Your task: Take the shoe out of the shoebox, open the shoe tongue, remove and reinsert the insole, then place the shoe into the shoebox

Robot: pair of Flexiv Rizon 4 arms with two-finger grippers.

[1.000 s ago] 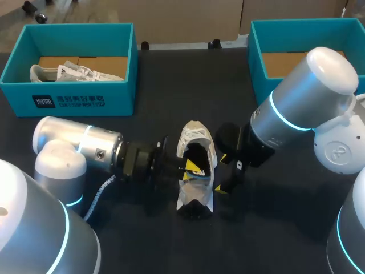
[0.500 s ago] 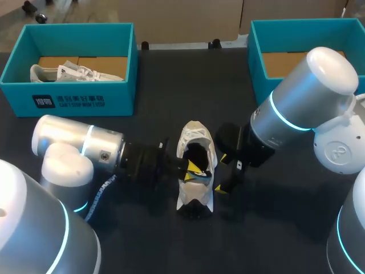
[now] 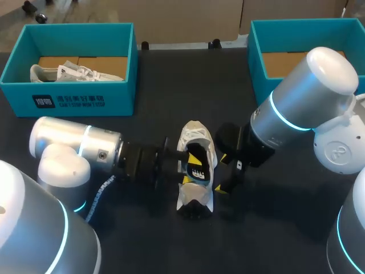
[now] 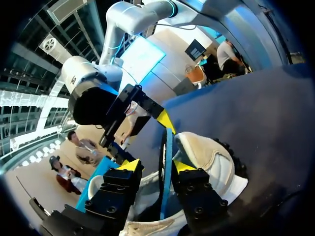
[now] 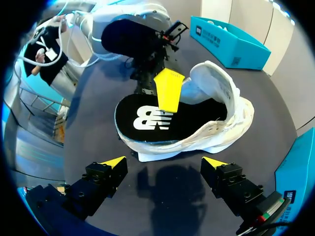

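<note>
Shoe: the shoe [image 3: 195, 136] is lying near the middle of the tabletop [image 3: 171, 80], toe pointing toward the far edge, between the two arms.
Insole: the black insole [image 5: 147, 120] is sitting partly in the shoe's opening.
Left jaws: they are standing apart astride the insole's edge, with a gap showing on one side, so they are not pinching it.
Right jaws: they are hanging open just beside the shoe, holding nothing.
Shoeboxes: one shoebox [image 3: 68, 100] is sitting at the far left corner with another shoe inside. The second shoebox [image 3: 258, 51] is at the far right corner.
Risk, slip: if the left jaws are closing off-centre, they are likely catching only the thin edge and losing the insole.
Risk, drag: nothing is pinning the shoe, so any push or pull on the insole is probably sliding or tipping it.
Risk, buckle: pressing the insole in at an angle is likely folding it against the collar.
</note>
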